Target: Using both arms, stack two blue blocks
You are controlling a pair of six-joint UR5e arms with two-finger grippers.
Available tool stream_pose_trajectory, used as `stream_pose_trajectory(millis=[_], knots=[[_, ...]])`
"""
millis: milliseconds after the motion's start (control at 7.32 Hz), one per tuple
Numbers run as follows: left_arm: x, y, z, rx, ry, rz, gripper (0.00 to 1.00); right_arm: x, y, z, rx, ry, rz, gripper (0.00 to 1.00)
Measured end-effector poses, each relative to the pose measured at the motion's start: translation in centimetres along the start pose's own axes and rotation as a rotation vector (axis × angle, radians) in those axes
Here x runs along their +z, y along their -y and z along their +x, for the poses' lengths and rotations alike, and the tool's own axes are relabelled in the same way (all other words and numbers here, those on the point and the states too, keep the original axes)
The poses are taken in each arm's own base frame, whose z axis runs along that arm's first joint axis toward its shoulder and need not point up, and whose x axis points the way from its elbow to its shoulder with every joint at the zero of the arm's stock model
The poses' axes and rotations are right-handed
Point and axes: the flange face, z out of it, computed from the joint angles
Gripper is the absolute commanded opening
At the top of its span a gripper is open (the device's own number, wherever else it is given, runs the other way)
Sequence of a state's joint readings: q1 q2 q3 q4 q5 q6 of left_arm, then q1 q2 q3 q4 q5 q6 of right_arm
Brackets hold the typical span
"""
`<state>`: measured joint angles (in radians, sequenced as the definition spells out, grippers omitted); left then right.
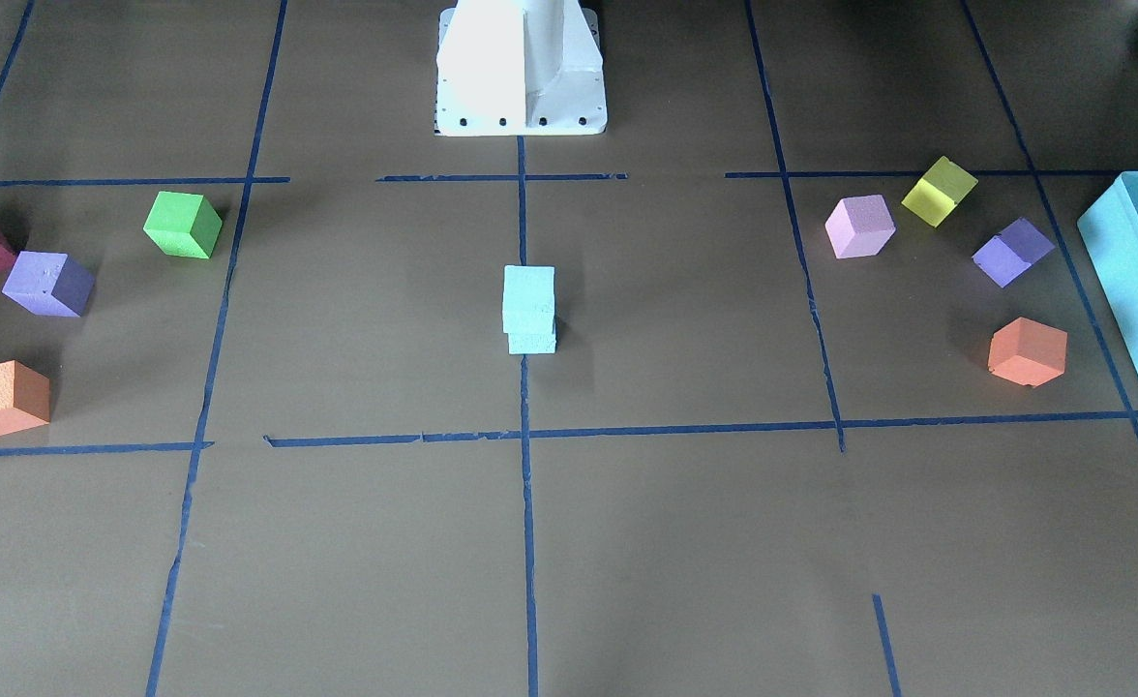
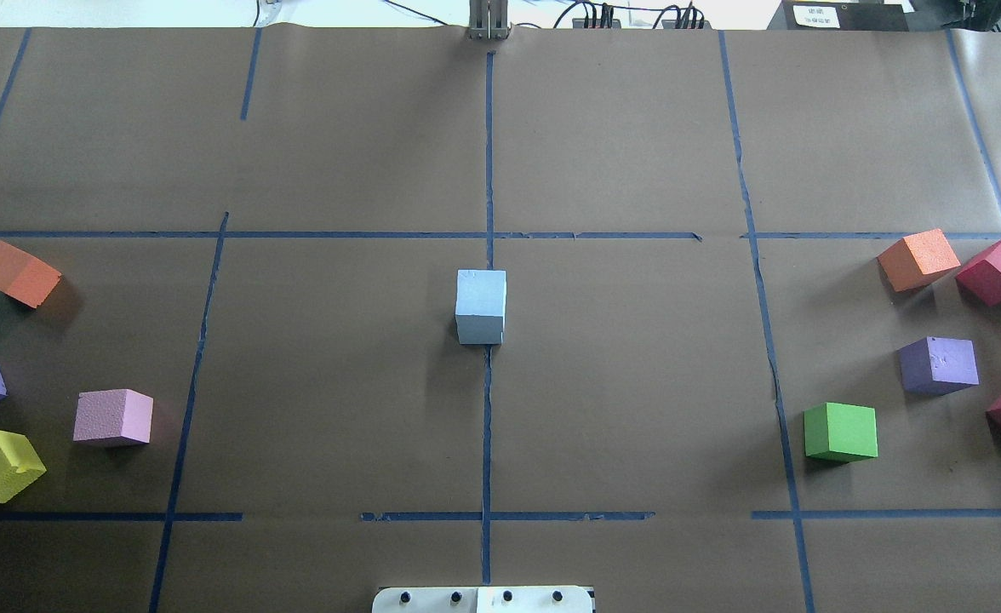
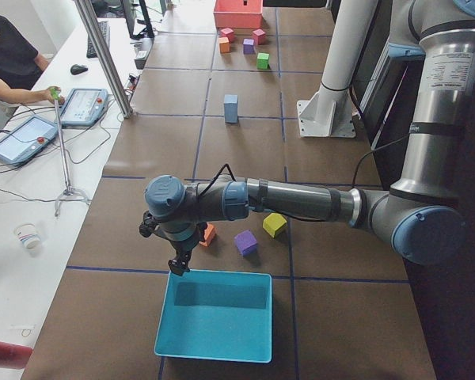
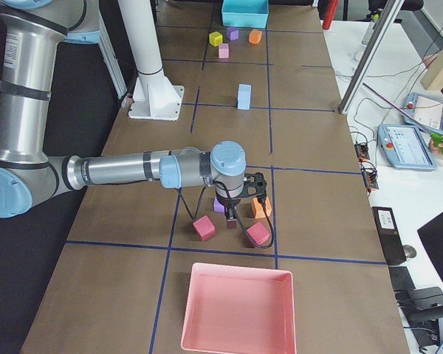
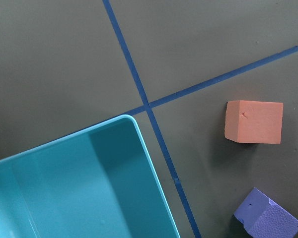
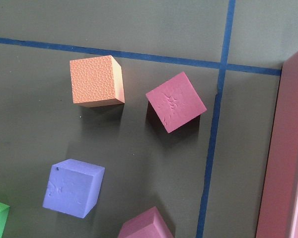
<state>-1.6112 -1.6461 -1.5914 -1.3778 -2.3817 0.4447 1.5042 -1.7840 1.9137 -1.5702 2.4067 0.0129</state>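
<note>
Presently at centre: two blue blocks, the upper block (image 1: 528, 298) resting squarely on the lower block (image 1: 531, 343), both on the middle tape line (image 2: 487, 426) of the table (image 2: 637, 383).
Stack axis: upright; edges look flush, with no lean visible in the overhead or front view.
Left arm (image 3: 285, 198): stretched low along the table's left end, well apart from the stack.
Left gripper (image 3: 176, 265): points down over the near rim of the teal box (image 3: 218, 313); seen only from the side camera, so whether its fingers are spread or pressed together cannot be told. Its wrist camera shows no fingers and no block, just the box corner, an orange cube (image 5: 253, 121) and a purple cube (image 5: 265, 220).
Right arm (image 4: 133, 169): stretched low over the opposite end, likewise well apart from the stack.
Right gripper (image 4: 232, 206): hangs over a cluster of coloured cubes near the pink tray (image 4: 240, 310); finger state cannot be told. Its wrist camera shows the pink tray's edge and loose cubes, among them a magenta cube (image 6: 175, 101).
Bearing of stack from fingers: toward the table's middle from each gripper; neither arm looks clearly nearer.
Task standing, as judged: stacking appears done, with nothing touching the pile.
Risk, as judged: any sweep of an arm across the centre could topple the light foam pile.
</note>
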Motion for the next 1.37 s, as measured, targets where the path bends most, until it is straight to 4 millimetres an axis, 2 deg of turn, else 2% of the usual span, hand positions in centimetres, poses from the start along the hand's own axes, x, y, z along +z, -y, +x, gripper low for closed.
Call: stream_pose_trajectory(millis=[547, 957, 1366], knots=[[0.4, -1.1, 0.0, -0.004, -0.001, -0.002, 1.0, 0.0, 0.0, 0.1, 0.002, -0.001, -0.002, 1.0], [1.4, -2.8, -0.4, -0.008, -0.005, -0.006, 1.0, 0.1, -0.1, 0.2, 0.003, 0.002, -0.002, 1.0], [1.5, -2.9, -0.2, -0.001, 0.0, -0.004, 1.0, 0.1, -0.1, 0.2, 0.001, 0.003, 0.0, 1.0]])
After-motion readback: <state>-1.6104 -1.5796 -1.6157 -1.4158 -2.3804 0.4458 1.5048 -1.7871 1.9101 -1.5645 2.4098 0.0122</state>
